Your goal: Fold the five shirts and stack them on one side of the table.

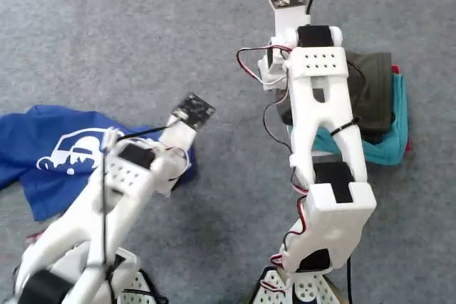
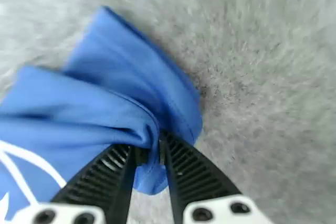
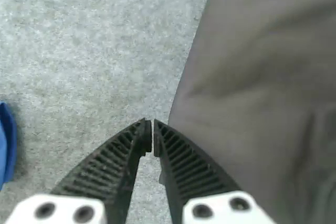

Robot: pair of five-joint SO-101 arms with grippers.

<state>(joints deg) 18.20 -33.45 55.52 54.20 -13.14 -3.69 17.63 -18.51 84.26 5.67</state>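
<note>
Tabletop [image 1: 142,48]: blue shirt [image 1: 57,154] crumpled on my left, folded stack [image 1: 377,105] on my right. Left fingers [image 2: 181,166] pinch the blue shirt's edge; I'd drag low and slow, keeping the hem taut. Right fingers [image 3: 178,166] closed, empty, beside the stack.

loose shirt [image 1: 43,133] at left on the table [image 1: 142,48], stack of folded shirts [image 1: 376,94] at right, well apart
</note>
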